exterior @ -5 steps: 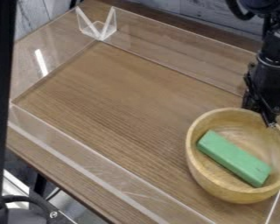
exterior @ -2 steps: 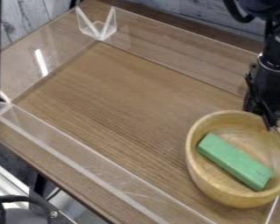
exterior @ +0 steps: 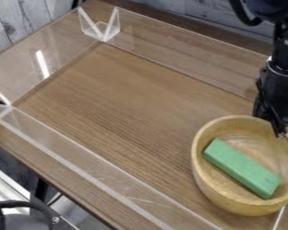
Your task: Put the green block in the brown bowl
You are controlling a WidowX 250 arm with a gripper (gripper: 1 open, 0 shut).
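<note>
A: In the camera view, what lies around the arm?

B: A wooden table (exterior: 111, 99) ringed by a low clear plastic wall (exterior: 62, 144). Well away from the gripper, toward the far left corner, a small clear plastic stand (exterior: 98, 24) sits upright. Nothing stands between the gripper and the bowl.

A: And the gripper itself?

B: The black gripper (exterior: 276, 128) points straight down at the right edge, its fingers pressed together with nothing between them. Its tip hangs at the far rim of the brown bowl (exterior: 212, 184); whether it touches the rim cannot be told.

A: The green block?

B: The green block (exterior: 243, 167) lies flat inside the bowl, below and slightly left of the fingertips, apart from them. It is a plain matte bar, running diagonally from upper left to lower right across the pale wooden hollow.
</note>
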